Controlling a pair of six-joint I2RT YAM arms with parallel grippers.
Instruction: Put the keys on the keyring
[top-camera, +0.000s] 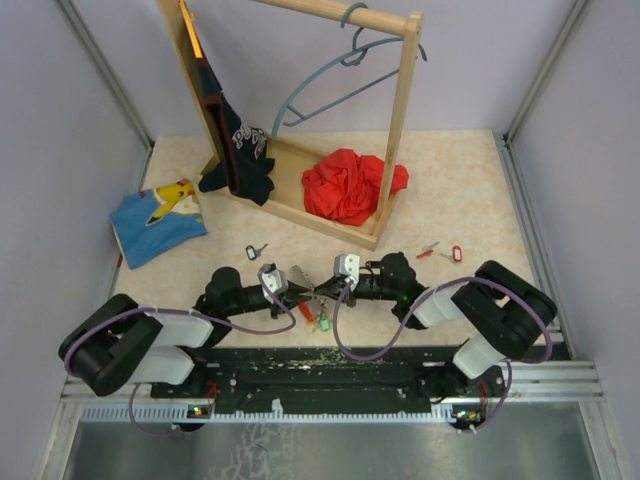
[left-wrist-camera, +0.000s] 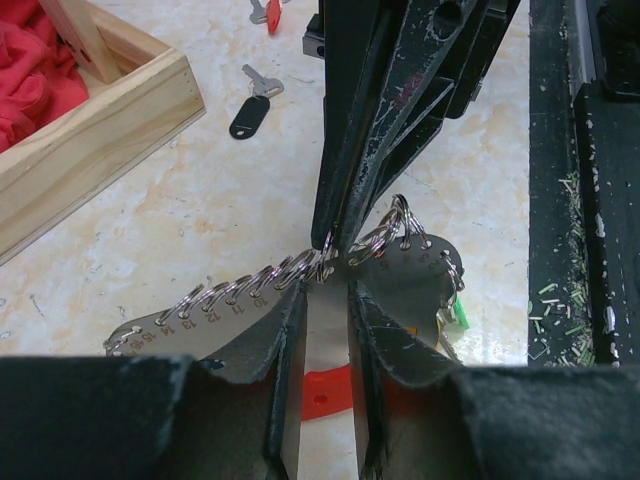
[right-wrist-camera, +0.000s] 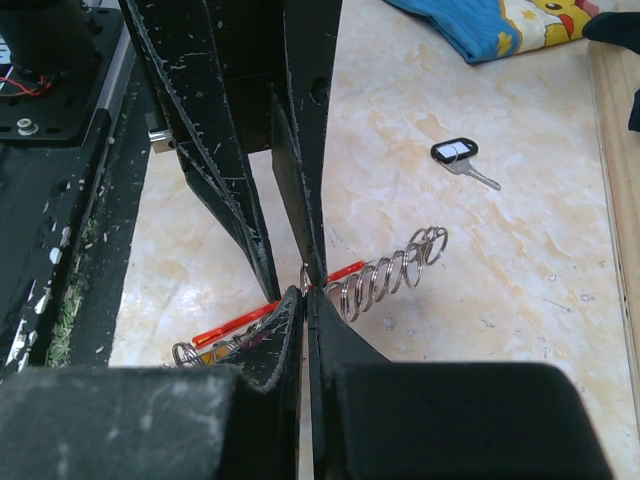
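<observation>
The keyring (top-camera: 312, 305) lies between the two arms: a grey numbered metal plate (left-wrist-camera: 210, 325) edged with silver rings (left-wrist-camera: 255, 285), a red strap (left-wrist-camera: 325, 392) and a green tab (left-wrist-camera: 460, 313). My left gripper (left-wrist-camera: 325, 292) is part open around the plate. My right gripper (right-wrist-camera: 307, 292) is shut on one silver ring (right-wrist-camera: 305, 278) of the row of rings (right-wrist-camera: 390, 272), tip to tip with the left gripper (top-camera: 300, 290). Two red-headed keys (top-camera: 427, 250) (top-camera: 455, 254) lie loose on the table at the right. A black-headed key (top-camera: 257, 250) lies at the left and also shows in the right wrist view (right-wrist-camera: 458, 155).
A wooden clothes rack (top-camera: 400, 130) with a blue hanger (top-camera: 340, 80) and a navy shirt (top-camera: 235, 150) stands at the back. A red cloth (top-camera: 345, 185) lies on its base (left-wrist-camera: 120, 110). A blue printed cloth (top-camera: 155, 220) lies at the far left.
</observation>
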